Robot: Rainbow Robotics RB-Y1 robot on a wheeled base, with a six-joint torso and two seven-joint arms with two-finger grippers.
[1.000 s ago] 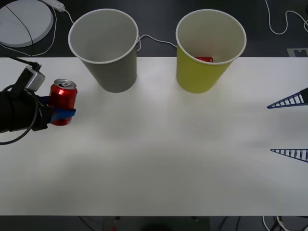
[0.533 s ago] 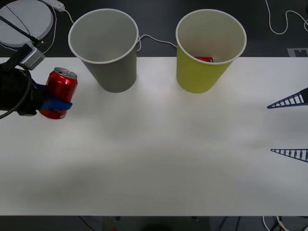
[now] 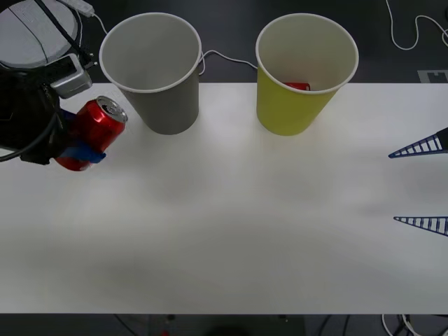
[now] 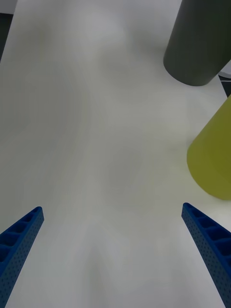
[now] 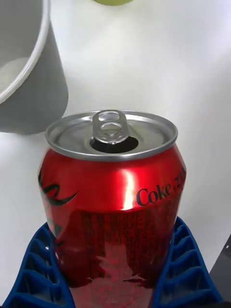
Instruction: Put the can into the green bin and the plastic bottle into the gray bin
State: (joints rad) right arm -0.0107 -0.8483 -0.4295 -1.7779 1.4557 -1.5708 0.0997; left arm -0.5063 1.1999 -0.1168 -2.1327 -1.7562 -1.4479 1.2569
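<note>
white table (image 3: 231, 231), front view: the work surface, with both bins standing along its far edge and the near part bare.

gray bin (image 3: 151, 68): upright at the far left-centre, rim up; what shows of its pale inside holds nothing. no plastic bottle can be made out on the table, so that half of the task cannot be judged from here.

green bin (image 3: 305, 70): upright to the right of the gray bin, well apart from it. a small red object (image 3: 297, 86) shows low inside against the near wall; what it is cannot be told.

left gripper (image 3: 82, 152): at the table's far left, just left of the gray bin, its blue ribbed fingers (image 5: 185, 269) closed around the lower body of the can (image 3: 92, 133). the can is lifted off the table and tilted, silver top leaning toward the gray bin. in the left wrist view the can (image 5: 113, 202) sits snug between the two fingers, pull tab up, with the gray bin's wall (image 5: 33, 91) close beside it.

right gripper (image 3: 420, 185): parked at the right edge, fingers spread wide with nothing between them; in the right wrist view its fingers (image 4: 207, 243) frame bare table, with both bins ahead.

progress, as a judgement: the can is grasped and raised, but not yet delivered. it must pass the gray bin to reach the green bin, then be released. the bottle step looks wholly undone.
</note>
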